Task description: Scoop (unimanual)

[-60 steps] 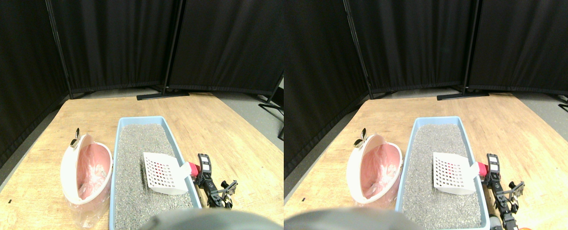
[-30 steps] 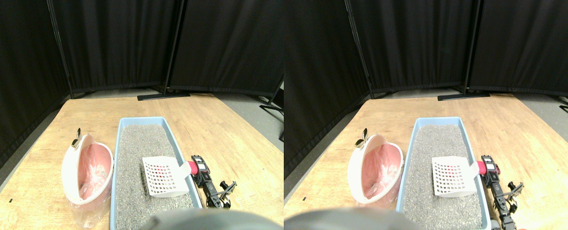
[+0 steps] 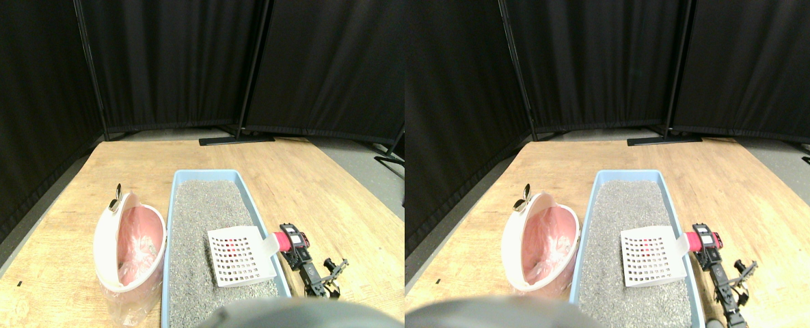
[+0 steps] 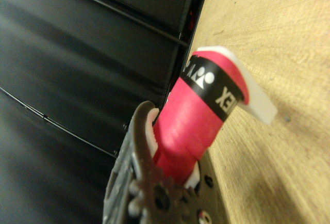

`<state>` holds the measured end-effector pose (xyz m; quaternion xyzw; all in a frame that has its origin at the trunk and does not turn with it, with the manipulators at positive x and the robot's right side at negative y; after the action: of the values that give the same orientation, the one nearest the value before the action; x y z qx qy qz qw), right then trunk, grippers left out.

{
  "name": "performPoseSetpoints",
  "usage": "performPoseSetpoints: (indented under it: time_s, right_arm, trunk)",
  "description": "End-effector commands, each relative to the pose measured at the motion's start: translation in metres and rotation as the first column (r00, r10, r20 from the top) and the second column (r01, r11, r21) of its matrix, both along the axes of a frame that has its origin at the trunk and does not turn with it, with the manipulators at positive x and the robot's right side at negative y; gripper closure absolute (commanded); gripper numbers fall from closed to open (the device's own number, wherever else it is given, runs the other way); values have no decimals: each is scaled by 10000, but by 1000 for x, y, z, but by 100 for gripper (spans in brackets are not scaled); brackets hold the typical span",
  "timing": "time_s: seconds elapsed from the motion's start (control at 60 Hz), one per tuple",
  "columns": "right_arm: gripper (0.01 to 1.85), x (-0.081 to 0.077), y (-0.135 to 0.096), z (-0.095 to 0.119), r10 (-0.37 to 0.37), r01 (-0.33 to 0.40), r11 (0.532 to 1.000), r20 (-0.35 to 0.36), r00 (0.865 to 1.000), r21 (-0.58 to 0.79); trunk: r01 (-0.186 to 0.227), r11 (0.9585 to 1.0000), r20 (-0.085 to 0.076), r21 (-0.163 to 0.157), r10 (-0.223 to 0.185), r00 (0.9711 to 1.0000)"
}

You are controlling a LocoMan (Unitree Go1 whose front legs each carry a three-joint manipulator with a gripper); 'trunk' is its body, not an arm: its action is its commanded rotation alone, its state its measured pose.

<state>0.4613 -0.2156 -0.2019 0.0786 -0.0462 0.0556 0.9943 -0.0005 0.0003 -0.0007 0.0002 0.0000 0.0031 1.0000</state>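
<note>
Scoop [image 3: 239, 254], gripped by the right gripper [image 3: 294, 240] near the litter tray's [image 3: 258, 212] right rim, could snag that rim.

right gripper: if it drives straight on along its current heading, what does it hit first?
Likely the wooden table. The right gripper points past the red-wrapped handle it grips, toward the bare table beside the tray. The white scoop already sits over the grey litter. Past the tray stands the pink bin; height over the rim is unclear.
</note>
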Motion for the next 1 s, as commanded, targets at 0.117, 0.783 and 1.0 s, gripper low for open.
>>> performPoseSetpoints:
  time_s: [0.117,0.783,1.0]
  right_arm:
    - [181,-2,2,36,380,-241,9944,1356,9900,-1027]
    - [181,14,17,103,1807,-1117,9353,1817,9666,-3358]
    - [181,22,15,108,1869,-1020,8950,1574,9697,-4342]
  trunk:
    - [-114,9999,13,-128,115,9999]
    - [-664,9947,202,-784,682,9975]
    - [-787,9926,157,-926,805,9966]
